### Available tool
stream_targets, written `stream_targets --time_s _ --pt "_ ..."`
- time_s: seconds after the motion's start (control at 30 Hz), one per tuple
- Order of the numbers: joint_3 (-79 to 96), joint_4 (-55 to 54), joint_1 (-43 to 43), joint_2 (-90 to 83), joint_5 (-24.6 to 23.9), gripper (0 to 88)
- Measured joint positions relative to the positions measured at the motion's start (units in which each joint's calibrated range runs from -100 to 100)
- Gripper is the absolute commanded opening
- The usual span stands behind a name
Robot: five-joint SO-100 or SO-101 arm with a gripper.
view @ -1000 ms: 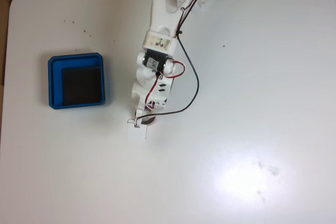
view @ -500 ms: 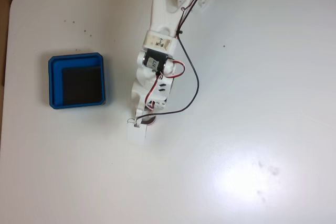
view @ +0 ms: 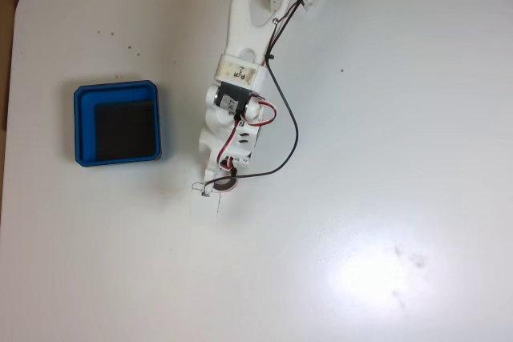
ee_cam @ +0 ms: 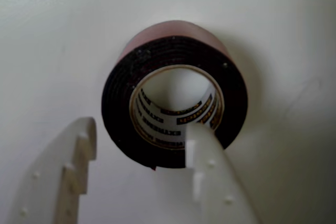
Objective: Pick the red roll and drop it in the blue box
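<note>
Pincer (ee_cam: 142, 135) lower, seemingly straddling red roll (ee_cam: 173, 95)

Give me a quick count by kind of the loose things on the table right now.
Tape rolls: 1, the red roll, lying flat with one finger of the gripper in its hollow centre.
Boxes: 1, the blue box, nothing in it.
Total: 2

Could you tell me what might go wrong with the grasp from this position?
1. In the wrist view, one finger overlaps the red roll's hollow and the other sits outside its wall; closing may pinch only one wall, so the roll could tilt or slip.
2. The roll lies flat on the smooth white table and may slide when the open gripper closes.
3. The blue box is some way left in the fixed view; a weak grip might drop the roll short.
</note>
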Motion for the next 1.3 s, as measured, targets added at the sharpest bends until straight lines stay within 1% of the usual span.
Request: stream_targets --time_s 0.27,0.47,1.3 --pt "0.0 0.0 0.1 0.34 0.0 15.9" --pt "0.0 0.0 0.1 0.34 0.0 19.1" --pt "-0.09 0.0 0.0 2.96 0.17 19.2"
